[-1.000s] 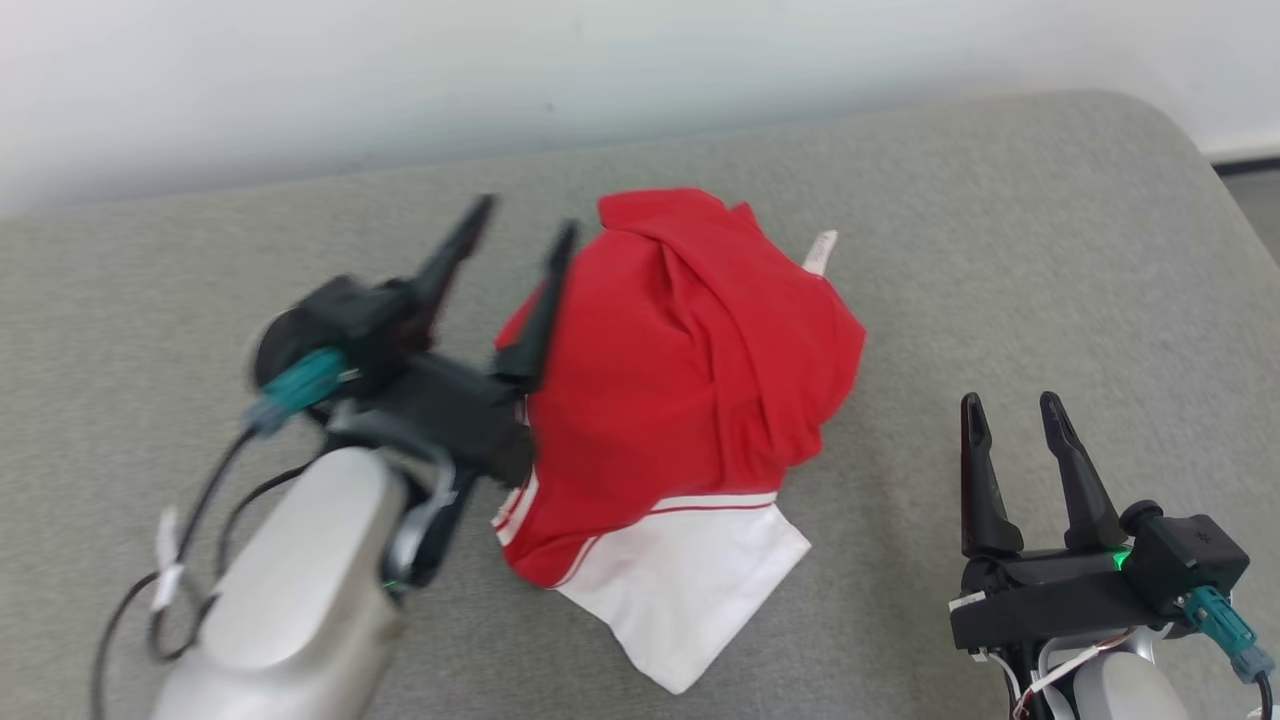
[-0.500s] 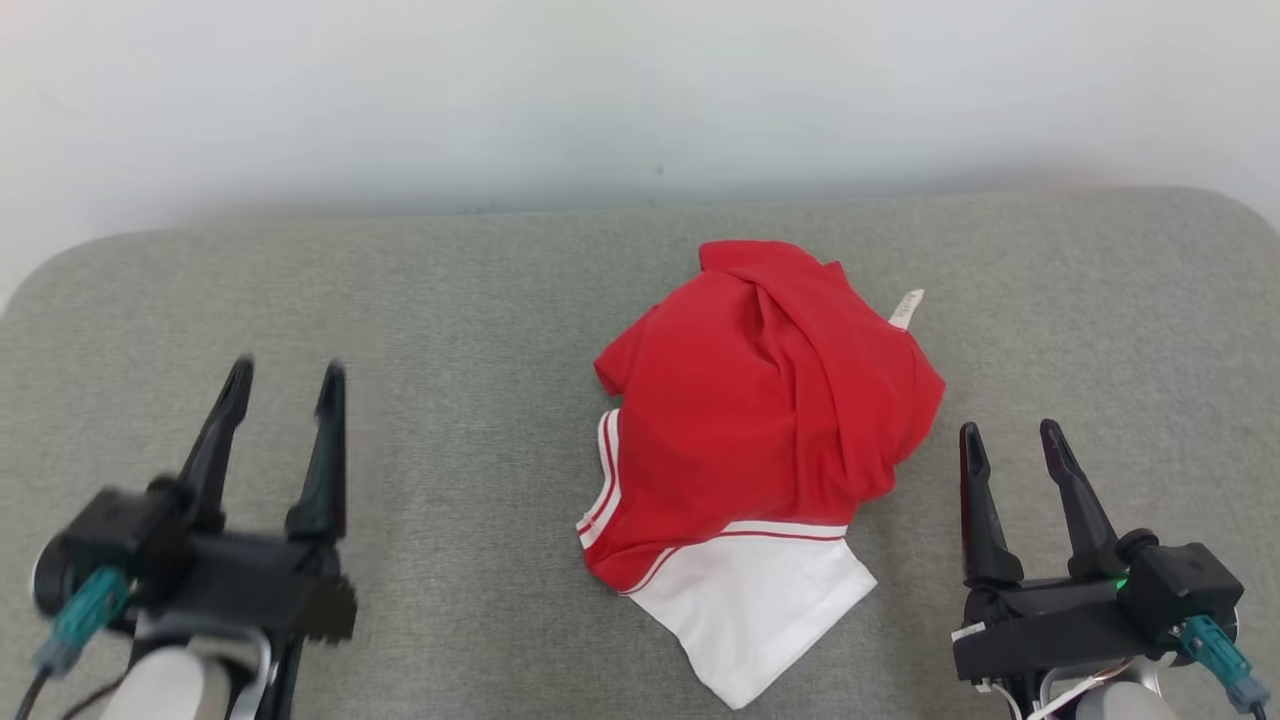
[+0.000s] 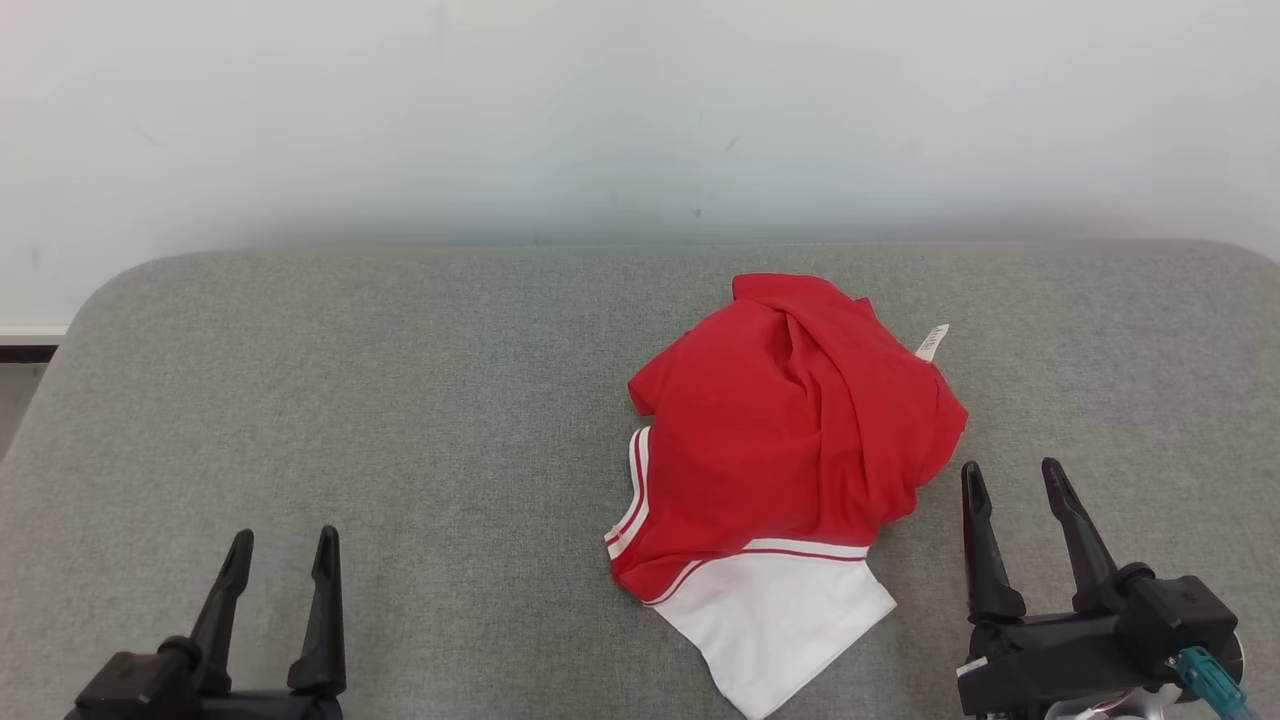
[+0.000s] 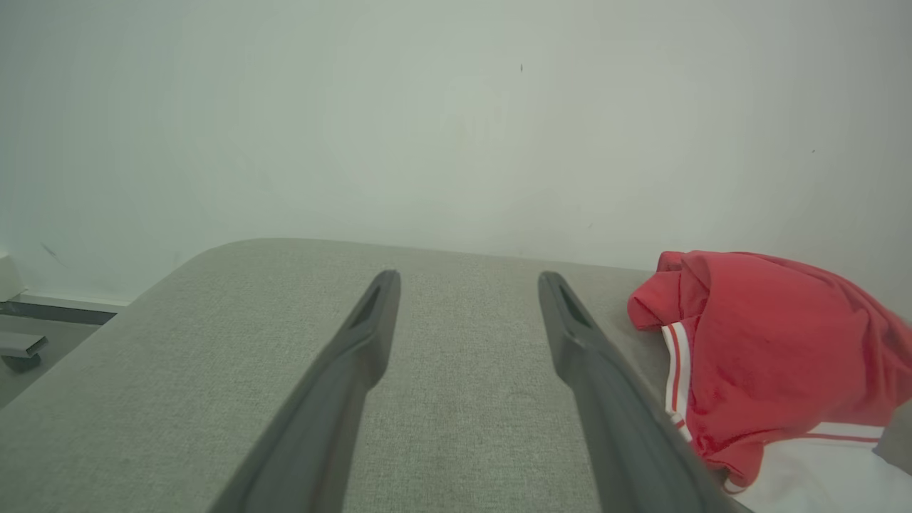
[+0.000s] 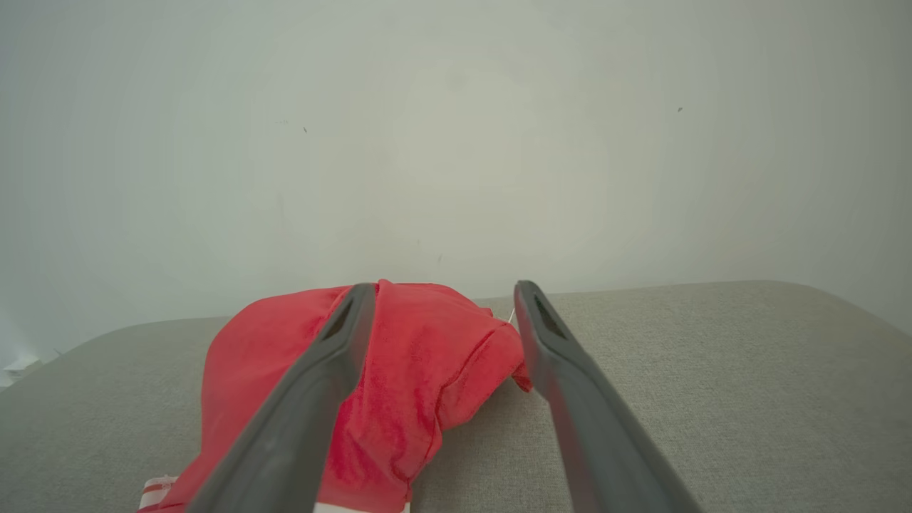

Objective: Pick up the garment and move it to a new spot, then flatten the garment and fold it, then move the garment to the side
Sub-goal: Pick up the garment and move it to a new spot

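A crumpled red and white garment lies on a grey padded surface, right of its middle and about halfway between the far edge, which runs along a pale wall, and the near edge. The red part is heaped and folded over itself. A flat white part sticks out from under it toward the near edge, with thin red stripes where the two colours meet. A small white label pokes out of the heap on the side toward the far right corner.

The left tool sits by the near left corner, well apart from the garment, its two dark fingers spread and grasping nothing. In the left wrist view, the left tool points along the bare grey surface toward the far edge, and the garment lies off to one side.

The right tool sits near the near right corner, just beside the garment's right side, with a narrow strip of grey showing between its nearer finger and the red cloth. Its fingers are also spread and hold nothing. In the right wrist view, the right tool points toward the wall, and the red heap shows between and beside its fingers, resting on the surface.
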`<state>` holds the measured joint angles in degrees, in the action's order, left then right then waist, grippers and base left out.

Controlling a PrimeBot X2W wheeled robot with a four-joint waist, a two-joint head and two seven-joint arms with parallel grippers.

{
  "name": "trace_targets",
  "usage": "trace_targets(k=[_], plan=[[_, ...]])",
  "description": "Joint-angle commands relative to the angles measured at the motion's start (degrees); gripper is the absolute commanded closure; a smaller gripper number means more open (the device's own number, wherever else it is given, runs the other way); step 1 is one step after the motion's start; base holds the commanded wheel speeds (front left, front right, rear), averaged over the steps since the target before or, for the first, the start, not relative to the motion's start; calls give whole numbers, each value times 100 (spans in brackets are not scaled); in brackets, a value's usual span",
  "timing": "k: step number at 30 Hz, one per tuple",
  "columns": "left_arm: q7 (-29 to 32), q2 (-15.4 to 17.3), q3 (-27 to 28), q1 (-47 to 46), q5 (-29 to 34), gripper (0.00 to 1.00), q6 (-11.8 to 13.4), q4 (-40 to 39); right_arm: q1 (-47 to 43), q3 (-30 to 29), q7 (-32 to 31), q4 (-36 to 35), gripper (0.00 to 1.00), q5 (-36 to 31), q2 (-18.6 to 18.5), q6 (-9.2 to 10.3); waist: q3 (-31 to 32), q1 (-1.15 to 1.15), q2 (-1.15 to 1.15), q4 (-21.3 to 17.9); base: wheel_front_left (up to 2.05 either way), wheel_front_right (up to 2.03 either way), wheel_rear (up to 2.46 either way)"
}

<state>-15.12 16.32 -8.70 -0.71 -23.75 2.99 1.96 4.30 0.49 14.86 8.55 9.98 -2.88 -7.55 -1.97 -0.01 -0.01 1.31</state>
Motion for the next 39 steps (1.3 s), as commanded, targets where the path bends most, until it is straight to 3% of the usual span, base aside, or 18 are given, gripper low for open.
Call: trace_targets(k=[1,19,29,39], plan=[[-5,-51,36,62,57,0,-29,29,-78,-15,-1,14,0,-31,0,12,-4,1,1,-1,0,0,0],[-5,-636,484,6,550,0,-472,320,-112,-47,-48,50,0,8,0,12,-26,1,1,-74,0,0,0],[-5,-984,-98,-1040,561,0,-849,975,86,61,-11,126,0,84,0,12,-289,1,1,-278,0,0,0],[157,-1062,-735,-1860,589,0,-999,1957,303,47,26,216,0,151,0,12,-651,1,1,-671,0,0,0]])
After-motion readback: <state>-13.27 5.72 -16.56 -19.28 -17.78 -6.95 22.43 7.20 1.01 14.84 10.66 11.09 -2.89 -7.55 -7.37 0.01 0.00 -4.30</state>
